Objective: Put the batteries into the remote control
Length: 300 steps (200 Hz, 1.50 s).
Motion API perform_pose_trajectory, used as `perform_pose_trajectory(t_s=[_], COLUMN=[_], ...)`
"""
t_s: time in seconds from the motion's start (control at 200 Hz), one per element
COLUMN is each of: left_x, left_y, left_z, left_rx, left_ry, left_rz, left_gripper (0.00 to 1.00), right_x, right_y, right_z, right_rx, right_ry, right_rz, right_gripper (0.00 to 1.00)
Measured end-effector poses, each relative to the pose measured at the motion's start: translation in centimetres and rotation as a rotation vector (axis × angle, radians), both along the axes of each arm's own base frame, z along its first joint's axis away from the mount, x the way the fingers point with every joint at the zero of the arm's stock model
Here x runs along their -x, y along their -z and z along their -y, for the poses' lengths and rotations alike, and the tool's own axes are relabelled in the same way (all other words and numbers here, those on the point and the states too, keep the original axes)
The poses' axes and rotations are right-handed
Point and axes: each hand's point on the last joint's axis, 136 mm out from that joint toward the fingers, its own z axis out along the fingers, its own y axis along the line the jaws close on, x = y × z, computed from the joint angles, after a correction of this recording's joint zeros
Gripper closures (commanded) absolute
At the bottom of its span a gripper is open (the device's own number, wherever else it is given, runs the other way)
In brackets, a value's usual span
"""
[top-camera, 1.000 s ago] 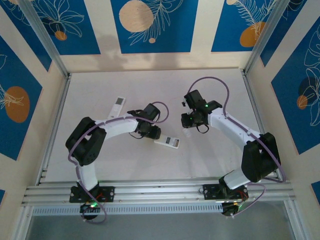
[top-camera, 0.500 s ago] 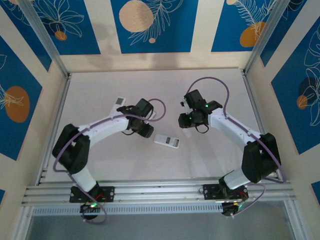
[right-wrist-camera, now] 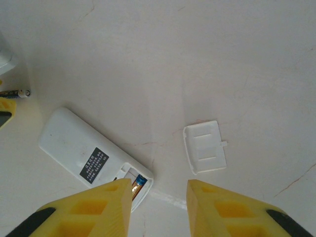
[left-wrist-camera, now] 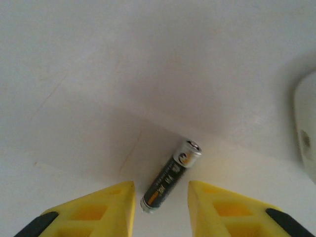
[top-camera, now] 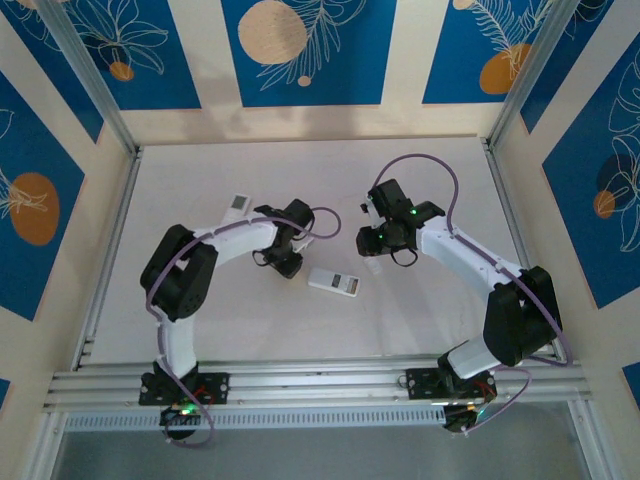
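While L gripper (left-wrist-camera: 160, 193) hangs open, battery (left-wrist-camera: 170, 176) lies on table (left-wrist-camera: 98, 74) btwn its jaws, untouched; R gripper (right-wrist-camera: 159, 190) open near remote (right-wrist-camera: 74, 143).

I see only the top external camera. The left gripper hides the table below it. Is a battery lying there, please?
Observer: Yes. A slim dark battery with a silvery cap lies flat on the white table, between the open yellow fingers of the left gripper.
Operator: Is the white remote control between the arms opened?
Observer: Yes. It lies back side up, and a second battery sits in its open compartment.
Operator: Where is the lid?
Observer: The small white rectangular lid lies flat on the table, apart from the remote.
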Motion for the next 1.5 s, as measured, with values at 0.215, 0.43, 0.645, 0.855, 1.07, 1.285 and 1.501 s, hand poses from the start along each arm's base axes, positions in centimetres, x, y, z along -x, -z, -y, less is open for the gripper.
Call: perform_pose_trajectory(t_s=[0.215, 0.43, 0.645, 0.855, 1.07, 1.285, 1.501], left_x=[-0.1, -0.1, 0.5, 2.9, 4.6, 4.9, 4.9], left_y=[0.7, 0.4, -3.2, -8.3, -7.5, -3.9, -3.0], left_z=[0.1, 0.5, 3.4, 12.5, 17.1, 17.4, 16.8], left_rx=[0.017, 0.055, 0.258, 0.476, 0.499, 0.399, 0.355], left_ry=[-0.038, -0.127, -0.333, -0.304, -0.281, -0.282, -0.287], left_rz=[-0.032, -0.042, 0.000, 0.032, 0.026, 0.021, 0.033], left_gripper=[0.83, 0.95, 0.91, 0.90, 0.90, 0.89, 0.86], right_x=[0.2, 0.4, -0.3, -0.9, -0.3, -0.2, -0.1], right_y=[-0.1, -0.3, -1.3, -1.6, -1.9, -2.1, -1.7], right_z=[0.1, 0.4, 2.2, 5.2, 5.7, 5.6, 5.7], right_rx=[0.003, 0.003, -0.019, -0.074, -0.106, -0.124, -0.124], right_ry=[0.001, 0.023, 0.118, 0.260, 0.285, 0.286, 0.290], right_rz=[-0.004, -0.009, 0.008, -0.002, -0.003, 0.005, -0.003], right_gripper=[0.64, 0.64, 0.64, 0.63, 0.61, 0.61, 0.60])
